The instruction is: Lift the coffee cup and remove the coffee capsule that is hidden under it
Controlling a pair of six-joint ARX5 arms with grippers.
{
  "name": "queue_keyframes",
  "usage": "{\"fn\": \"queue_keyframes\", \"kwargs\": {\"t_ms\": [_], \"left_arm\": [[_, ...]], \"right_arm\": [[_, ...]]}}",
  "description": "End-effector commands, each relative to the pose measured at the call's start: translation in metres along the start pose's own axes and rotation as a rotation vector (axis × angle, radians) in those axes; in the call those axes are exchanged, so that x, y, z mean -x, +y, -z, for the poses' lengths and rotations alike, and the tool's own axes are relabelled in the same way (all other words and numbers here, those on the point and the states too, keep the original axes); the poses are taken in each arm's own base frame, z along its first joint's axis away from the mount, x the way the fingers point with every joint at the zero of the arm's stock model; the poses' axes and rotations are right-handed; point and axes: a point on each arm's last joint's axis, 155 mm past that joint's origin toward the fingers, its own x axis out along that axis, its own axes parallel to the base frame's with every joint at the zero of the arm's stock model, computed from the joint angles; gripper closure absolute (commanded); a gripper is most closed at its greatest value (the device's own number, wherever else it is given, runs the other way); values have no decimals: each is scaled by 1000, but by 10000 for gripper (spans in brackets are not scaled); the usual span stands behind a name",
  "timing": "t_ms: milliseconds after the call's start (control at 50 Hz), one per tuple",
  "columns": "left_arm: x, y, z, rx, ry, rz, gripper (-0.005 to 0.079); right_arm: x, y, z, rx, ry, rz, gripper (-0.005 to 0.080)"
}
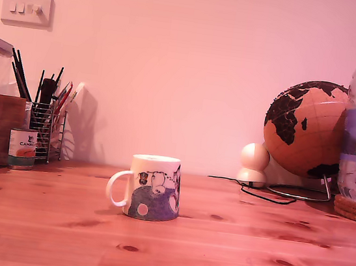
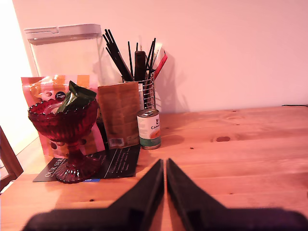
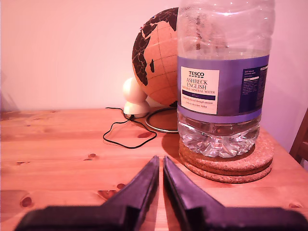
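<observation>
1. Coffee cup (image 1: 153, 187) sitting mouth-down mid-tabletop (image 1: 227, 257) in the exterior view, handle sticking out toward that view's left. No capsule visible anywhere, so presumably tucked under the cup.
2. First pincer (image 2: 165, 166) clenched, tips basically touching, nothing between them. Looking at the tin can (image 2: 148, 128), the pen holder (image 2: 144, 91) and a red glass dish (image 2: 65, 130), i.e. the clutter on the exterior view's left.
3. Second pincer (image 3: 160, 162) same deal: closed up, empty. Facing the water bottle (image 3: 222, 77) on its cork mats (image 3: 231, 161), with the globe (image 3: 156, 62) behind, so over by the exterior view's right.
4. Neither arm showing in the exterior view, and the cup not in either wrist view. So well apart from both, roughly between them; can't call which is nearer.
5. Key bit for the next move: cup upright-axis, handle on the first pincer's side. Probably the easier grab from there, after opening up first.
</observation>
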Motion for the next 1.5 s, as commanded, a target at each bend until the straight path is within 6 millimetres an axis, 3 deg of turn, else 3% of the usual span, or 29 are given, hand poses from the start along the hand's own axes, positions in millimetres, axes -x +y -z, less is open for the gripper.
{"fn": "queue_keyframes", "kwargs": {"t_ms": [0, 540, 760, 940, 1200, 1320, 1480], "left_arm": [[16, -50, 68, 280, 303, 250, 763], [16, -50, 68, 269, 299, 251, 763], [8, -39, 42, 62, 165, 216, 763], [6, -42, 21, 21, 77, 237, 763], [8, -51, 6, 56, 20, 287, 763], [12, -62, -8, 102, -23, 355, 764], [18, -73, -30, 217, -82, 427, 763]], "right_arm": [[33, 6, 76, -276, 460, 29, 763], [33, 6, 77, -276, 465, 29, 763], [33, 2, 77, -262, 464, 45, 763], [33, 2, 77, -261, 463, 46, 763], [22, 4, 52, -277, 356, 22, 763], [18, 17, 37, -389, 308, -39, 763], [13, 14, 16, -488, 223, -30, 763]]}}
